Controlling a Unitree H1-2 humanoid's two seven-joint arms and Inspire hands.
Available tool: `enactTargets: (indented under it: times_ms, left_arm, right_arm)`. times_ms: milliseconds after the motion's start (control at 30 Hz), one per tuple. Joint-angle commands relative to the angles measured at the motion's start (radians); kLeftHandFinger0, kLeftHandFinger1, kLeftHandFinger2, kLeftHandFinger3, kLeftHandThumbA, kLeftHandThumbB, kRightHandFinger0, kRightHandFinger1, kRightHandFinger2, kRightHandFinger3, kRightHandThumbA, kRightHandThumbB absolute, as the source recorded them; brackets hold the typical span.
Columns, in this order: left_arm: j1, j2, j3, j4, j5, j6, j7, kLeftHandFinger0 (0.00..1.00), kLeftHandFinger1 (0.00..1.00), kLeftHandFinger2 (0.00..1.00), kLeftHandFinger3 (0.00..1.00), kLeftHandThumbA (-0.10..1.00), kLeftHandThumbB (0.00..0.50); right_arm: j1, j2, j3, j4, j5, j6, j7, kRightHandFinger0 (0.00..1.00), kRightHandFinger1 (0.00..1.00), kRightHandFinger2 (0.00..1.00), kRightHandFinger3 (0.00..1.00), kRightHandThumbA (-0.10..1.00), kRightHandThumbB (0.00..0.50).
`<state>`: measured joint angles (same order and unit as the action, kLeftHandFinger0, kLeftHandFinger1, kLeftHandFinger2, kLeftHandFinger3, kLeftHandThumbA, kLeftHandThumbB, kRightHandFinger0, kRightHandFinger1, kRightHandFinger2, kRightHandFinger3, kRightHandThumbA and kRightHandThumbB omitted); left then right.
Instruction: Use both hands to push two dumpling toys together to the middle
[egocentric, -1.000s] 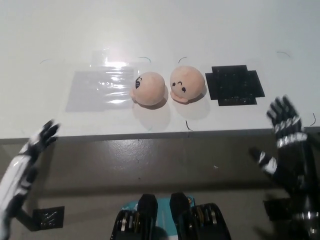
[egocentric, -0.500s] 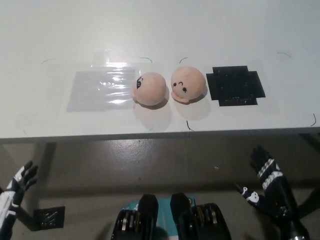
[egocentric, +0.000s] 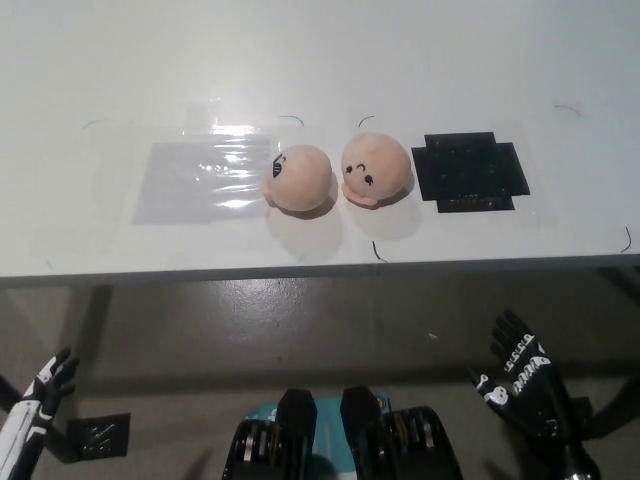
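Head view is showing both hands lowered below the table (egocentric: 100, 60) edge, over the floor (egocentric: 300, 330). Left hand (egocentric: 40, 395), white with dark fingers, is sitting at the lower left corner, fingers spread apart and holding nothing. Right hand (egocentric: 520, 375), black, is sitting at the lower right, likewise released with fingers splayed upward and nothing in its grasp.

Two dumpling toys are lying on the table, well above and between the hands. Left dumpling toy (egocentric: 300, 177) is lying up and far to the right of the left hand; right dumpling toy (egocentric: 376, 167) is lying up and to the left of the right hand. The two toys are sitting just beside each other at the table's middle, nearly touching; whether they meet I cannot tell.

A clear plastic sheet (egocentric: 190, 180) is lying on the left hand's side of the toys, its edge reaching the left toy. A black mat (egocentric: 470, 170) is lying on the right hand's side, near the right toy but apart from it.
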<state>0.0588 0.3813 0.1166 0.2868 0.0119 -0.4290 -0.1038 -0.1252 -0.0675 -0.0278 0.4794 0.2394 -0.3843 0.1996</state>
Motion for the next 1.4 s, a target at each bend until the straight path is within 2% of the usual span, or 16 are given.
enactTargets:
  times_ms: [0, 67, 167, 300, 400, 567, 733, 767, 867, 900, 967, 1033, 1067, 1167, 1200, 1367]
  left_arm:
    - [-0.011, 0.01, 0.016, 0.002, -0.004, -0.041, 0.015, 1.0, 1.0, 1.0, 1.0, 1.0, 0.117]
    - [-0.005, 0.007, 0.019, 0.003, -0.015, -0.041, 0.008, 1.0, 1.0, 1.0, 1.0, 1.0, 0.087]
    - [-0.005, 0.005, 0.017, 0.007, -0.011, -0.041, 0.009, 1.0, 1.0, 1.0, 1.0, 1.0, 0.065]
    - [0.023, -0.001, 0.012, -0.004, 0.013, -0.041, 0.028, 1.0, 1.0, 1.0, 1.0, 1.0, 0.08]
    - [0.06, -0.008, 0.009, -0.01, 0.005, -0.041, 0.016, 1.0, 1.0, 1.0, 1.0, 1.0, 0.058]
    - [0.134, -0.03, 0.012, -0.034, -0.015, -0.041, 0.002, 1.0, 1.0, 1.0, 1.0, 1.0, 0.08]
    - [0.137, -0.031, 0.015, -0.043, -0.021, -0.041, -0.003, 1.0, 1.0, 1.0, 1.0, 1.0, 0.133]
    - [0.138, -0.03, 0.014, -0.046, -0.009, -0.041, 0.005, 1.0, 1.0, 1.0, 1.0, 1.0, 0.108]
    - [0.123, -0.032, 0.007, -0.035, -0.006, -0.041, 0.002, 1.0, 1.0, 1.0, 1.0, 1.0, 0.084]
    - [0.117, -0.033, 0.005, -0.032, 0.0, -0.041, 0.006, 1.0, 1.0, 1.0, 1.0, 1.0, 0.085]
    - [0.109, -0.033, 0.002, -0.029, -0.008, -0.041, -0.003, 1.0, 1.0, 1.0, 1.0, 1.0, 0.047]
    - [0.108, -0.036, 0.003, -0.03, -0.014, -0.041, -0.007, 1.0, 1.0, 1.0, 1.0, 1.0, 0.053]
    - [0.111, -0.036, 0.003, -0.035, 0.0, -0.041, 0.004, 1.0, 1.0, 1.0, 1.0, 1.0, 0.039]
    - [0.097, -0.037, 0.005, -0.029, -0.004, -0.041, 0.005, 1.0, 1.0, 1.0, 1.0, 1.0, 0.027]
    - [0.09, -0.036, 0.006, -0.025, -0.001, -0.041, 0.009, 1.0, 1.0, 1.0, 1.0, 1.0, 0.042]
    - [0.089, -0.033, 0.006, -0.02, -0.005, -0.041, 0.002, 1.0, 1.0, 1.0, 1.0, 1.0, 0.041]
  right_arm:
    - [-0.032, 0.007, -0.011, -0.005, 0.023, -0.052, 0.029, 1.0, 1.0, 1.0, 1.0, 0.86, 0.169]
    - [-0.024, 0.006, -0.007, -0.01, 0.018, -0.048, 0.031, 1.0, 1.0, 1.0, 1.0, 0.86, 0.169]
    - [-0.021, 0.006, -0.012, -0.012, 0.018, -0.04, 0.025, 1.0, 1.0, 1.0, 1.0, 0.84, 0.203]
    - [0.01, 0.004, -0.01, -0.021, 0.01, -0.053, 0.025, 1.0, 1.0, 1.0, 1.0, 0.85, 0.185]
    - [0.043, 0.004, -0.006, -0.018, 0.012, -0.067, 0.036, 1.0, 1.0, 1.0, 1.0, 0.83, 0.188]
    - [0.115, -0.003, 0.003, -0.039, 0.02, -0.073, 0.062, 1.0, 1.0, 1.0, 1.0, 0.81, 0.178]
    - [0.115, -0.003, 0.003, -0.06, 0.01, -0.056, 0.053, 1.0, 1.0, 1.0, 1.0, 0.83, 0.162]
    - [0.115, -0.001, 0.001, -0.058, 0.012, -0.058, 0.053, 1.0, 1.0, 1.0, 1.0, 0.82, 0.166]
    - [0.106, -0.004, -0.008, -0.04, 0.008, -0.081, 0.048, 1.0, 1.0, 1.0, 1.0, 0.8, 0.175]
    - [0.103, -0.004, -0.01, -0.036, 0.011, -0.083, 0.049, 1.0, 1.0, 1.0, 1.0, 0.79, 0.17]
    - [0.101, -0.005, -0.014, -0.037, 0.024, -0.082, 0.058, 1.0, 1.0, 1.0, 1.0, 0.77, 0.155]
    - [0.102, -0.007, -0.014, -0.042, 0.01, -0.083, 0.049, 1.0, 1.0, 1.0, 1.0, 0.77, 0.153]
    - [0.102, -0.005, -0.015, -0.043, 0.006, -0.081, 0.044, 1.0, 1.0, 1.0, 1.0, 0.77, 0.165]
    - [0.091, -0.005, -0.017, -0.039, -0.005, -0.083, 0.038, 1.0, 1.0, 1.0, 1.0, 0.78, 0.145]
    - [0.085, -0.005, -0.018, -0.035, -0.005, -0.086, 0.039, 1.0, 1.0, 1.0, 1.0, 0.78, 0.147]
    - [0.081, -0.004, -0.023, -0.026, -0.007, -0.086, 0.047, 1.0, 1.0, 1.0, 1.0, 0.77, 0.141]
